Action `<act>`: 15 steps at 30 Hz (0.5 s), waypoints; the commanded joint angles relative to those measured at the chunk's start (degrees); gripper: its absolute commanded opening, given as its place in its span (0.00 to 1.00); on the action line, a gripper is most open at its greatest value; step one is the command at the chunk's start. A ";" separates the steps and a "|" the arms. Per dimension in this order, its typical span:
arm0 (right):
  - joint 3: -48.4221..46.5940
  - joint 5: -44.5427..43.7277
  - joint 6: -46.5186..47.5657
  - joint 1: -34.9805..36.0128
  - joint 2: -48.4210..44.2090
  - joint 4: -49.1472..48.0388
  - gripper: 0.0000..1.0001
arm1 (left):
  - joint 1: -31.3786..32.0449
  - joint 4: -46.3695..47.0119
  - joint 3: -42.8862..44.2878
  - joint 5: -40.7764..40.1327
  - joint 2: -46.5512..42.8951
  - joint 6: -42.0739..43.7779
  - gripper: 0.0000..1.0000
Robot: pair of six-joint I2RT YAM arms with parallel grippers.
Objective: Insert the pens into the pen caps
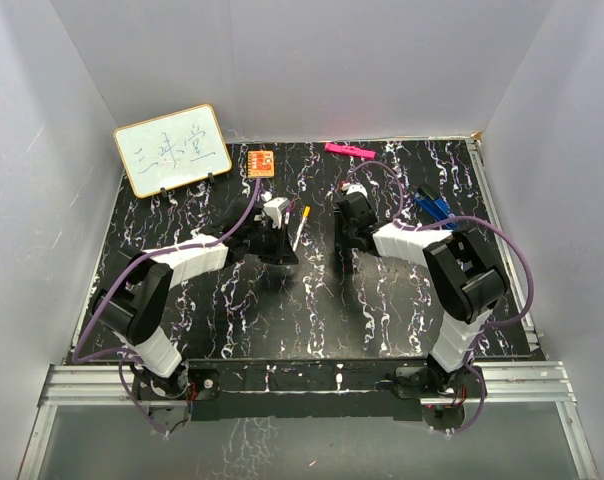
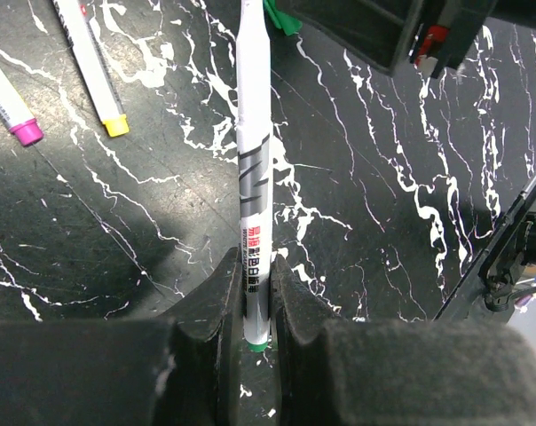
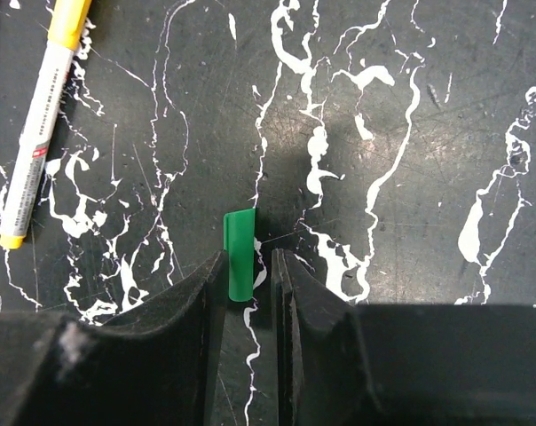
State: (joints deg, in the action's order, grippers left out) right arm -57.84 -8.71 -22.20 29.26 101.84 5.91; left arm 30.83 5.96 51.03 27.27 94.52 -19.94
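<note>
- The left gripper (image 2: pixel 255 266) has its fingers closed nearly to touching on the held pen (image 2: pixel 253 151). It is clamped close to its green tail end, and the white barrel runs straight out ahead of the fingertips.
- Ahead of those fingers and off to their left, a purple-tipped pen (image 2: pixel 9 105) and a yellow-tipped pen (image 2: pixel 92 64) lie flat on the table (image 2: pixel 383 222), well apart from the grip.
- The step in hand looks to be picking up the green cap with the right gripper. To bring pen and cap together well after that, line the barrel up with the cap's bore first, seat the tip in the mouth, then push slowly along that line. A pen held by its tail will likely swing at the far end.
- The right gripper (image 3: pixel 248 266) has its fingers drawn narrow, with the green cap (image 3: pixel 240 253) just ahead of their tips. It lies on the table, not yet held — the part-open fingers are about to close on it.
- No tray or box shows; the cap is the only receptacle, with no pen in it yet — which end is open I cannot tell
</note>
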 commanded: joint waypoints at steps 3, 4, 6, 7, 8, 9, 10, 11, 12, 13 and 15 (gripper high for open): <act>-2.94 0.27 0.91 0.15 1.01 -2.13 0.24 | 0.15 2.17 0.95 2.47 -0.41 -0.26 0.00; -3.04 0.35 0.92 0.18 1.21 -2.13 0.24 | 0.17 2.29 1.01 2.57 -0.39 -0.35 0.00; -3.28 0.36 0.90 0.19 1.62 -2.11 0.24 | 0.17 2.08 1.16 2.82 -0.23 -0.36 0.00; -3.39 0.40 0.93 0.19 1.83 -2.13 0.24 | 0.18 1.98 1.29 2.87 -0.04 -0.36 0.00; -3.46 0.42 0.95 0.14 2.01 -2.13 0.24 | 0.15 1.89 1.35 2.96 0.10 -0.37 0.00; -3.54 0.41 0.96 0.16 2.31 -2.06 0.24 | 0.19 1.80 1.41 3.04 0.11 -0.36 0.00; -3.58 0.51 1.01 0.18 2.51 -2.00 0.24 | 0.13 1.86 1.46 3.13 0.21 -0.36 0.00; -3.67 0.55 1.04 0.24 2.66 -1.96 0.24 | 0.19 1.87 1.54 3.10 0.28 -0.36 0.00; -3.70 0.68 1.02 0.27 2.90 -1.88 0.24 | 0.15 1.87 1.53 3.17 0.28 -0.40 0.00; -3.68 0.69 1.03 0.25 3.04 -1.87 0.24 | 0.19 1.80 1.61 3.16 0.34 -0.44 0.00; -3.76 0.64 1.07 0.42 3.30 -1.79 0.24 | 0.19 1.78 1.75 3.13 0.46 -0.49 0.00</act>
State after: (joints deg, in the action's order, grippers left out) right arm -59.51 -8.10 -21.89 29.26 104.49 5.61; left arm 30.85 7.46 51.03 28.99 94.59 -20.18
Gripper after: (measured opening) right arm 0.241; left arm 0.095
